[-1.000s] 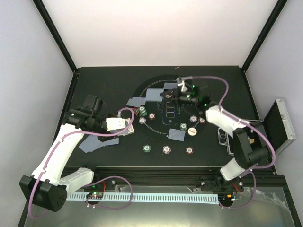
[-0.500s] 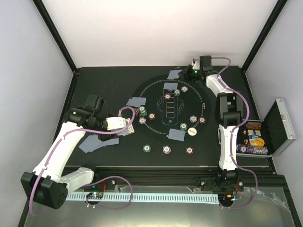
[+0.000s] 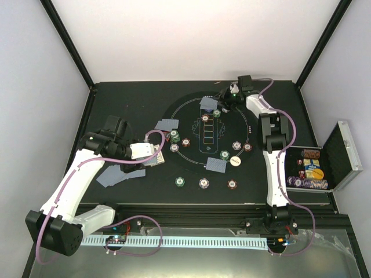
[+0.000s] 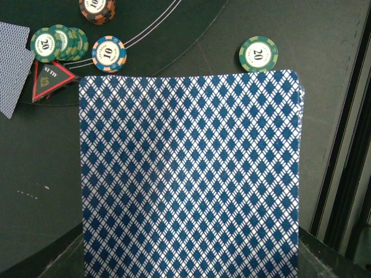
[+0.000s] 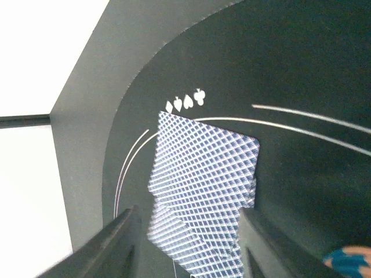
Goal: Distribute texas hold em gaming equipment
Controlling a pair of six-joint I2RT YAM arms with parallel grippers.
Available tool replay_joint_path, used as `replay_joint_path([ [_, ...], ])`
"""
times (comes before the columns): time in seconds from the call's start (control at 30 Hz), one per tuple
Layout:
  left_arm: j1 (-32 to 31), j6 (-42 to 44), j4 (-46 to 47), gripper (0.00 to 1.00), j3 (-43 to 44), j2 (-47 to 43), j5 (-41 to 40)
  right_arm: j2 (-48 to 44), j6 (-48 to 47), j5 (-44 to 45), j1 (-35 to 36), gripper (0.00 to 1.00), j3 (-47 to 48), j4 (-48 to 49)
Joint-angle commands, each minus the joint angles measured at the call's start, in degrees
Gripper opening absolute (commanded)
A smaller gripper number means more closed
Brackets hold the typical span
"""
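Blue-backed cards (image 5: 203, 174) now lie on the felt (image 5: 301, 69) just ahead of the right pincer (image 5: 186, 220). Its fingers stand spread after swinging from the middle out to the far rim, so we judge that seat dealt. Our left pincer (image 3: 152, 155) pinches the remaining deck (image 4: 191, 174), with chips (image 4: 258, 54) just beyond it.

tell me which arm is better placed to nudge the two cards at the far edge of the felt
Right, likely: the right fingers are open beside those far cards, while the left fingers sit at the near left, shut on the deck.
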Motion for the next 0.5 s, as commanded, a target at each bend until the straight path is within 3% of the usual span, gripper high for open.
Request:
replay_joint_path([
  [0.0, 0.12, -1.24, 0.08, 0.02, 0.99, -0.3, 1.0, -4.01, -3.7, 1.29, 0.06, 0.56, 1.28, -4.1],
  [0.17, 0.13, -1.92, -0.56, 0.01, 1.63, -0.58, 1.84, -14.24, -8.11, 4.63, 0.11, 0.59, -7.1, -7.9],
  [0.33, 0.13, -1.42, -1.09, 0.01, 1.35, -1.94, 1.61, -32.06, -6.63, 4.52, 2.61, 0.67, -30.04, 1.69],
  [0.47, 0.13, -1.05, -1.26, 0.02, 0.93, -2.75, 1.01, -45.85, -4.04, 3.83, 10.18, 0.78, -45.99, 9.27],
])
